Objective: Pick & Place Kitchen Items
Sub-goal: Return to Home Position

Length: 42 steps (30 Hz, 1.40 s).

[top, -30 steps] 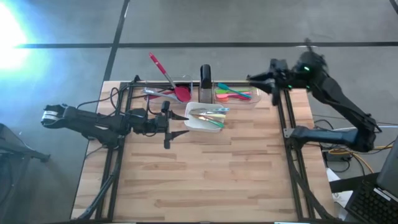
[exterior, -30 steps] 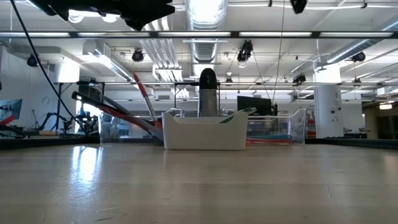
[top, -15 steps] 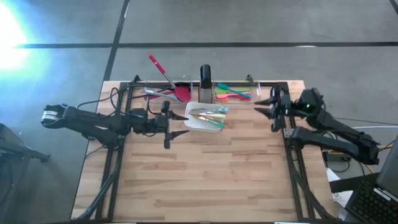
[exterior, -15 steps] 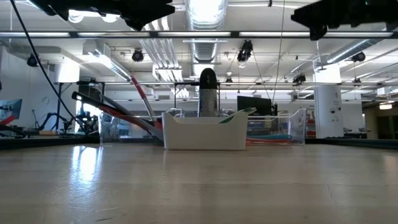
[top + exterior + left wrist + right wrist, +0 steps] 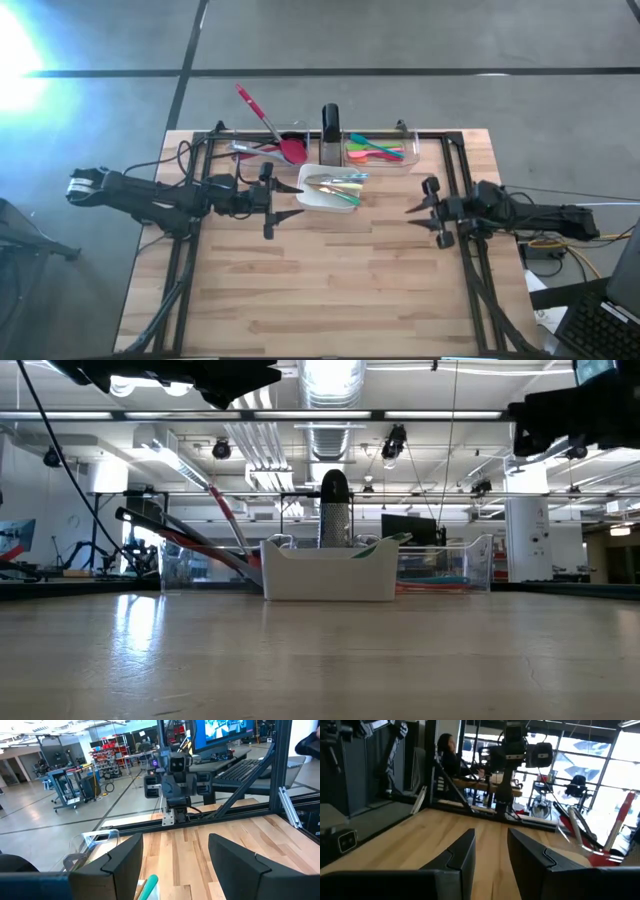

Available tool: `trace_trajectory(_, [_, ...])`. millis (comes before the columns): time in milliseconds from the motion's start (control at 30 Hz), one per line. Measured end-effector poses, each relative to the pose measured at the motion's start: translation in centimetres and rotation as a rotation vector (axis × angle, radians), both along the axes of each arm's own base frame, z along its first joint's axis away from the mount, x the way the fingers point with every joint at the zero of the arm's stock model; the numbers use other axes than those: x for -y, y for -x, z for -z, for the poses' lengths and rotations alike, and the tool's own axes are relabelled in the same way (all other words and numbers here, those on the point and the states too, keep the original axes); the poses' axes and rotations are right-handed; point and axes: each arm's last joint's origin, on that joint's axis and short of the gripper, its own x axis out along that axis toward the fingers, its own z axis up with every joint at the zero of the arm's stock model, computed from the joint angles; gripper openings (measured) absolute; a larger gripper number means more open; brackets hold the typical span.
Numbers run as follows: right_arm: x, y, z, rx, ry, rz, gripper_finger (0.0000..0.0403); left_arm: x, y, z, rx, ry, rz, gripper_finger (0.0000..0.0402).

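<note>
A white square dish (image 5: 322, 197) at the table's far middle holds small cutlery (image 5: 335, 183). Behind it, a clear bin (image 5: 262, 148) holds red spatulas (image 5: 270, 125) and black spoons, leaning out over its rim. A second clear bin (image 5: 378, 152) holds coloured silicone spoons lying flat. My left gripper (image 5: 293, 200) is open and empty just left of the dish, pointing right; in its wrist view (image 5: 172, 870) a green utensil tip (image 5: 148, 886) shows. My right gripper (image 5: 412, 210) is open and empty right of the dish, pointing left; it also shows in its wrist view (image 5: 491, 865).
A black-handled metal grater (image 5: 333, 510) stands upright between the two bins. Black frame rails (image 5: 462, 190) run along the table's left, right and far sides. Bare wood (image 5: 330, 290) fills the near half. A person (image 5: 445, 745) sits beyond the table.
My right arm has swung from above the far right corner down and toward the near edge, and now hovers well above the table's right middle, pointing left at the dish. The utensils and containers have not moved.
</note>
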Motion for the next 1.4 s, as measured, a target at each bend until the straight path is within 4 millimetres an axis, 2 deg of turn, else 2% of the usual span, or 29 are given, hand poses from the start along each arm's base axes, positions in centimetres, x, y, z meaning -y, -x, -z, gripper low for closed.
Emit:
trace_trajectory(300, [-0.7,0.8,2.7,-0.007,0.016,-0.032,0.0102,0.0,0.0,0.0,0.0,0.0,0.0,0.0229])
trace_trajectory(500, [-0.7,1.0,2.7,-0.023,-0.046,-0.035,0.0089,0.0,0.0,0.0,0.0,0.0,0.0,0.023])
trace_trajectory(733, [-0.7,0.9,2.8,-0.024,-0.001,-0.035,0.0082,0.0,0.0,0.0,0.0,0.0,0.0,0.0229])
trace_trajectory(1400, [-0.7,0.7,3.0,-0.054,-0.002,-0.035,0.0103,0.0,0.0,0.0,-0.002,0.002,0.0,0.0229])
